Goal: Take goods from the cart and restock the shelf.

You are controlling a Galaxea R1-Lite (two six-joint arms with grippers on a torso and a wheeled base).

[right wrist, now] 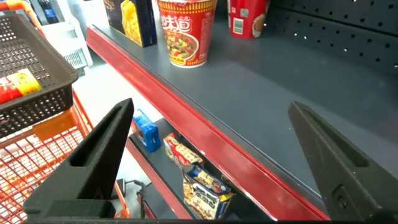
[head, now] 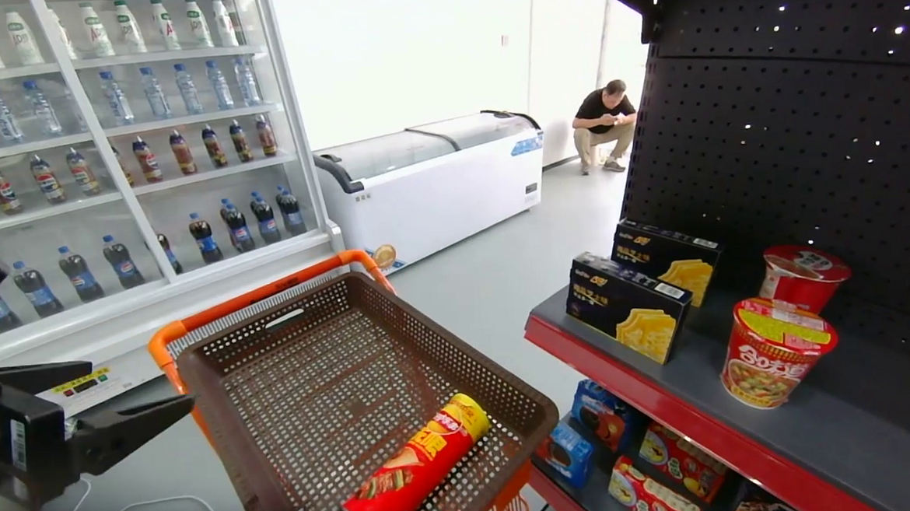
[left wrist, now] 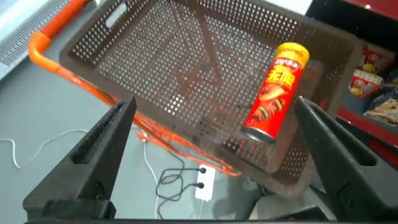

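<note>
In brown cart basket (head: 460, 345): red chip can (head: 415, 468), yellow end, on side; left gripper (left wrist: 212, 102), right gripper (right wrist: 210, 106) spread.

red-yellow can (head: 415, 468), brown perforated basket (head: 313, 372)

Print noted; yellow characters on the red can (head: 415, 466) lying in the near cart basket (head: 501, 397); white characters on the near noodle cup (head: 775, 352), right shelf (head: 822, 431); gold lettering on two dark boxes (head: 629, 305) farther along; bottle labels (head: 74, 274), far left, too small to read.
</note>
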